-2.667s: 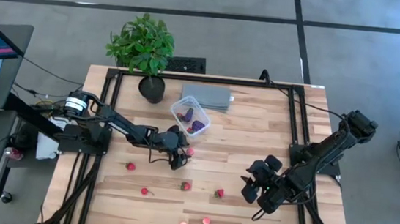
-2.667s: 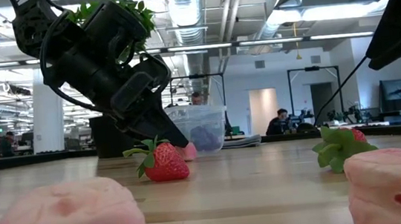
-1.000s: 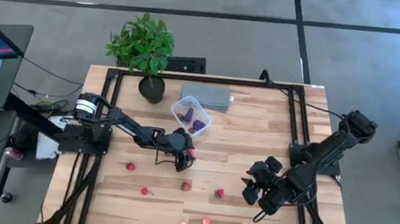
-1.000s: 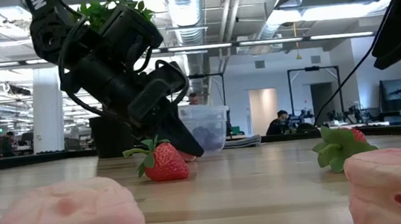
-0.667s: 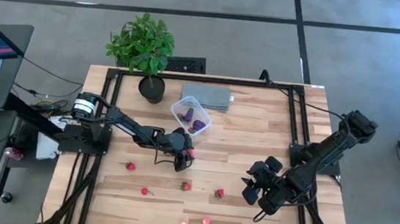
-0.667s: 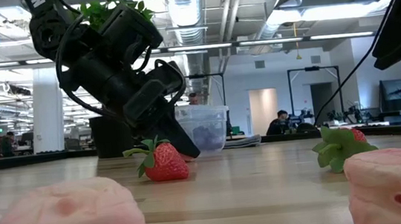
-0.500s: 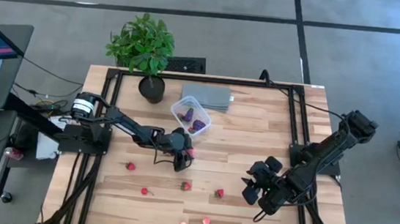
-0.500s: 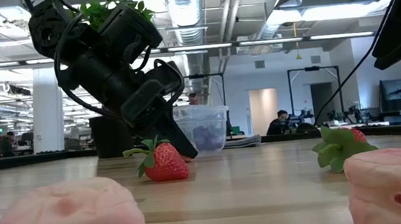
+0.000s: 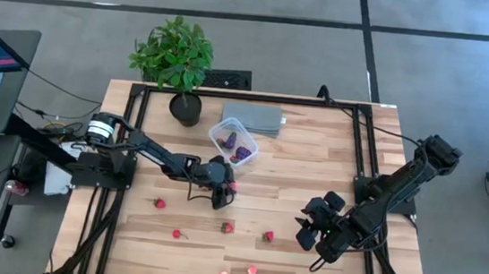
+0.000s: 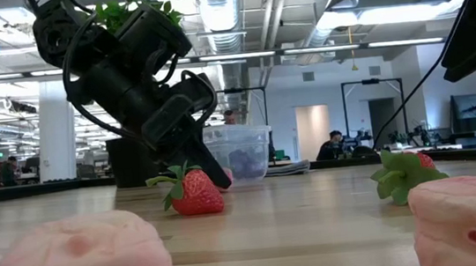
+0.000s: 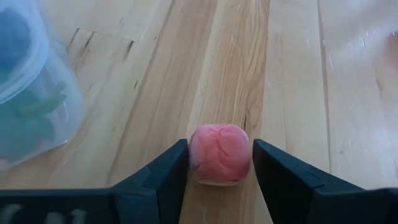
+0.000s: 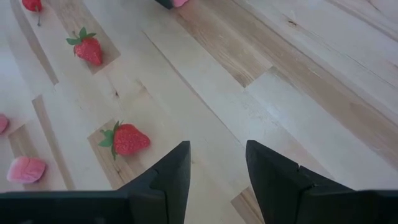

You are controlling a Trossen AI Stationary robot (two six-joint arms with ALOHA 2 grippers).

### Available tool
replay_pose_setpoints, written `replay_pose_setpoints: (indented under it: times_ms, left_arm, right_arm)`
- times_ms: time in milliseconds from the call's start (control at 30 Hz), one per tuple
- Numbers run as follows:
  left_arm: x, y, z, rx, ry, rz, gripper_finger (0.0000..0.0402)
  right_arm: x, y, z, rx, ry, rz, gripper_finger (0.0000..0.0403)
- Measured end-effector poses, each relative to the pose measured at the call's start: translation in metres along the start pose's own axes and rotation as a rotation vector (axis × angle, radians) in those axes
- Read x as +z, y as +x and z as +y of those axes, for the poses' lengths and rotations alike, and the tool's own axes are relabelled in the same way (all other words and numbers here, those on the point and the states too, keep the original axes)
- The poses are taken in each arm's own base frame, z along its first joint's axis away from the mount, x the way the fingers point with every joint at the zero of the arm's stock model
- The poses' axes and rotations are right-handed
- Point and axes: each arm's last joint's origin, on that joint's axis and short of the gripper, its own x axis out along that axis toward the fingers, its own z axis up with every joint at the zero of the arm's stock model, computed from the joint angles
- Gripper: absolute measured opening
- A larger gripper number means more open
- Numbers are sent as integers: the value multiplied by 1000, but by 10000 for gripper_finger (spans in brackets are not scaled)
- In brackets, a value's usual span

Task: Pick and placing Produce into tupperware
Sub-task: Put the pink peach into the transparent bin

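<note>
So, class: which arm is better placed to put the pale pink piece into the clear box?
Left. The left gripper brackets the pale pink piece beside the tupperware; the right gripper sits farther off, empty.

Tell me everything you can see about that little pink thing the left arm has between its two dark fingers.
The pink piece is a small, rounded, pale pink toy fruit with a wrinkled, soft-looking skin. It sits between the two dark fingers of the left end effector, touching one finger, a slim gap at the other. It is low over or on the wooden table, just beside the clear tupperware, which already holds dark pieces.
</note>
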Motion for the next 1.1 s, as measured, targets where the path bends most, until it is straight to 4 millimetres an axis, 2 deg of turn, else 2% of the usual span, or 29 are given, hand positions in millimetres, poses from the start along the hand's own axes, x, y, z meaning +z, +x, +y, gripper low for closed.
replay_pose_setpoints:
  times_ms: [467,800,967,1100]
  left_arm:
    - [6,-11,-1,12,18,-14,140]
    - [7,-14,-7,-15,30,-20,138]
    - [14,-25,-16,-46,41,-66,137]
    - [25,-42,-23,-58,45,-133,137]
  right_arm:
    - [0,0,0,-2,0,-8,175]
    - [1,0,0,1,3,-14,175]
    - [1,0,1,6,6,-15,175]
    - [1,0,1,6,7,-15,175]
